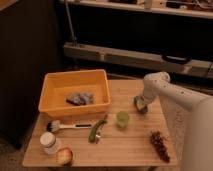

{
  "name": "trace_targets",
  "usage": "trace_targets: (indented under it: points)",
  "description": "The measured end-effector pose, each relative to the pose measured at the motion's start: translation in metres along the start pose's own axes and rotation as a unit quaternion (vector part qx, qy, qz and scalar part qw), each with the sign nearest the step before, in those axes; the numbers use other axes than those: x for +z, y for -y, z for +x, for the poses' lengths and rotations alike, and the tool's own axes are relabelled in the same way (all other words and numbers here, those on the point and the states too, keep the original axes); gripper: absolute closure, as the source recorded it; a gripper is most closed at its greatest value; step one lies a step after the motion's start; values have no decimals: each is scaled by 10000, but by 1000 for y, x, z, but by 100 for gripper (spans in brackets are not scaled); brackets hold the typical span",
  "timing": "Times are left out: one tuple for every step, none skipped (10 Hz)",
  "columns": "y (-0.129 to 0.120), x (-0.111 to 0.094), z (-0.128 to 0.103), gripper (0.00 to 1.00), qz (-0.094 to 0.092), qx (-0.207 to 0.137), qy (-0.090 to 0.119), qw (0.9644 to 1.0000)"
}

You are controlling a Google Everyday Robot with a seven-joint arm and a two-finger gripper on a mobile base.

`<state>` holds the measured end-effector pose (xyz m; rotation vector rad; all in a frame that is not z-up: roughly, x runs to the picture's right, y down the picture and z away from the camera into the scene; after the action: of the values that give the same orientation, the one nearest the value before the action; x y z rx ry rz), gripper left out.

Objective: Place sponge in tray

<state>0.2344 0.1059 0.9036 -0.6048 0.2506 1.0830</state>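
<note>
- Wooden table (135, 150): holds everything in view; its long edge runs left to right.
- Robot arm (172, 94): white. It comes in from the right edge, rises to a rounded elbow over the table's far right part, then drops steeply down and slightly left to the tabletop.
- Tray (75, 110): a yellow-orange tub on the far left of the table, upright with its mouth up. Its long axis runs left to right, roughly parallel to the table's rear edge.
- Dish brush (67, 126): lies flat just in front of the tray, head to the left and white handle pointing right.
- Grey-blue cloth (80, 98): crumpled on the tray floor, a little right of centre.
- Dark red cluster (160, 140): on the near right of the table, well apart from the tray.
- Green vegetable (97, 131): lies tilted, its upper end leaning right, touching or just beside the brush handle's tip.
- White jar (50, 142): upright at the near left corner.
- Green cup (122, 118): upright, between the tray and the gripper.
- Gripper (140, 105): pointed down at table level, right of the cup and well apart from the tray. Whether it is clamped or spread cannot be told.
- Sponge (139, 107): a teal patch on the table directly at the gripper, outside the tray. It is mostly hidden, so its long axis cannot be told.
- Round tan item (64, 156): just beside the jar.
</note>
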Motion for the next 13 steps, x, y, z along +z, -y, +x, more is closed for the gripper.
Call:
trace_targets:
  points:
    - [1, -8, -2, 99, 0, 104, 52, 9999]
    - [4, -19, -4, 100, 14, 239, 114, 9996]
    - [6, -30, -6, 100, 26, 393, 174, 9991]
    - [6, -36, -11, 100, 18, 507, 227, 9985]
    - [5, -47, -22, 100, -18, 647, 336, 9973]
    - [4, -59, -31, 100, -85, 752, 405, 9963]
    - [2, -71, -40, 100, -162, 837, 471, 9952]
    - [-4, -86, -57, 100, -298, 899, 545, 9940]
    - [-16, -105, -78, 100, -486, 901, 631, 9928]
    - [-26, -122, -93, 100, -652, 887, 696, 9915]
    - [-35, -135, -105, 100, -793, 876, 727, 9903]
    - [-53, -146, -122, 100, -972, 784, 745, 9894]
    - [-79, -149, -138, 100, -1150, 635, 736, 9886]
